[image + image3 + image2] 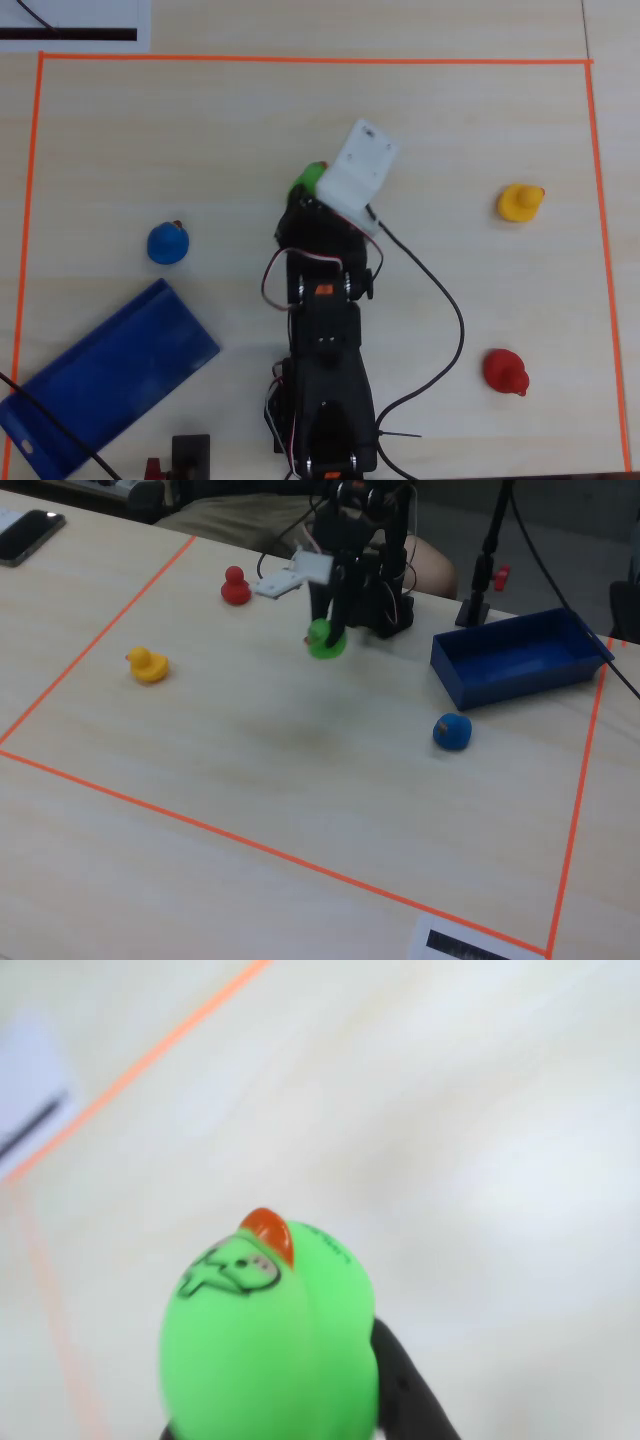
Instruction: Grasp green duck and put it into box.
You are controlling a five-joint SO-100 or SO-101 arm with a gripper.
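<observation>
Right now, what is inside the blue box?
Nothing visible: the blue box floor looks bare in the fixed view. The green duck is held in the gripper, off the table.

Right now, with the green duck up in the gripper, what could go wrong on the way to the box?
1. The green duck is round and smooth, and only one dark finger shows in the wrist view, so it may slip from the gripper in a fast swing.
2. The blue duck sits close to the blue box; a low pass could knock it.
3. A short release could land the duck on the box's near wall.
</observation>
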